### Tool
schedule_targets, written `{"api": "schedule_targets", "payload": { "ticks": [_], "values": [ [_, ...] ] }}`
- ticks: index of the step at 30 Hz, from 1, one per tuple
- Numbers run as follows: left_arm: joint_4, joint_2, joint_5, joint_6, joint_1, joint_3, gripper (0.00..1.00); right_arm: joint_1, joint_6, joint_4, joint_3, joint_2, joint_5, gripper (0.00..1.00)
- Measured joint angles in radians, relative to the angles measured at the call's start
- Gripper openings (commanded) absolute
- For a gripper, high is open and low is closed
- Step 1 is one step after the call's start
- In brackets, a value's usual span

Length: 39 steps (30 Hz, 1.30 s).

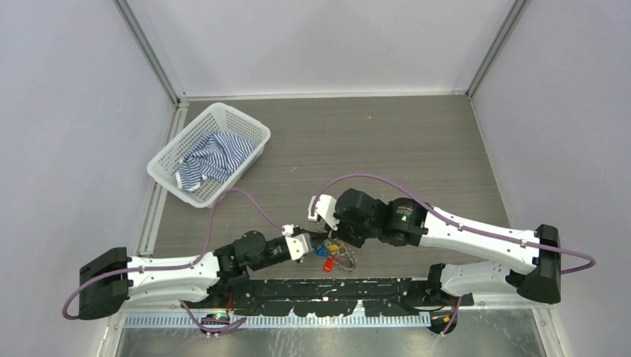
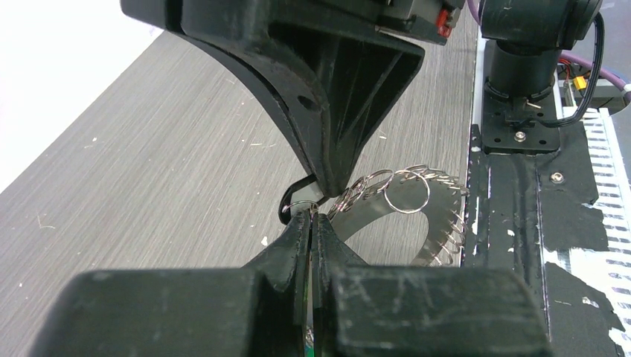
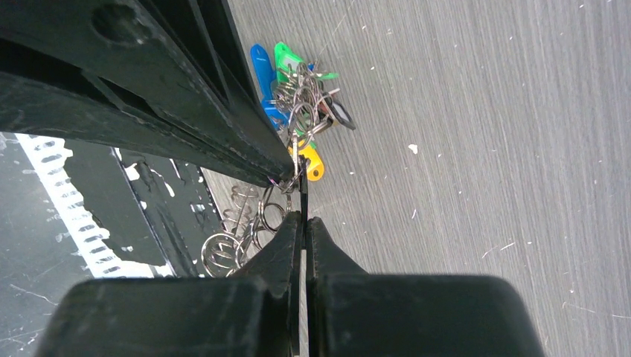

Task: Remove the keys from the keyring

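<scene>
The keys (image 3: pixel 298 89) hang in a bunch with blue, green, orange and black tags; from above they show low between the arms (image 1: pixel 331 251), a red tag lowest. The keyring (image 2: pixel 440 223), a flat silvery ring with a wire-coil rim, hangs in the air at the gripper tips, also visible from above (image 1: pixel 347 259). My left gripper (image 2: pixel 312 217) is shut on a thin piece with a small split ring at its tips; a bit of green shows between the jaws. My right gripper (image 3: pixel 303 217) is shut on a thin dark flat piece joined to the bunch. The two grippers meet tip to tip (image 1: pixel 318 239).
A white mesh basket (image 1: pixel 168 155) with a striped cloth stands at the back left. The black base plate (image 2: pixel 521 193) and its taped edge run along the near side. Grey walls close the table on three sides.
</scene>
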State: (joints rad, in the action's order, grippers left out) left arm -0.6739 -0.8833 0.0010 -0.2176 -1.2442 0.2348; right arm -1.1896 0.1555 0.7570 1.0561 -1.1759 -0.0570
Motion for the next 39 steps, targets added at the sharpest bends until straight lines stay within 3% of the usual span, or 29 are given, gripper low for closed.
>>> {"api": "schedule_targets", "payload": {
  "ticks": [39],
  "values": [
    [0.014, -0.008, 0.028, 0.001, 0.0, 0.0, 0.0, 0.071, -0.009, 0.01, -0.002, -0.05, 0.123, 0.01]
  ]
}}
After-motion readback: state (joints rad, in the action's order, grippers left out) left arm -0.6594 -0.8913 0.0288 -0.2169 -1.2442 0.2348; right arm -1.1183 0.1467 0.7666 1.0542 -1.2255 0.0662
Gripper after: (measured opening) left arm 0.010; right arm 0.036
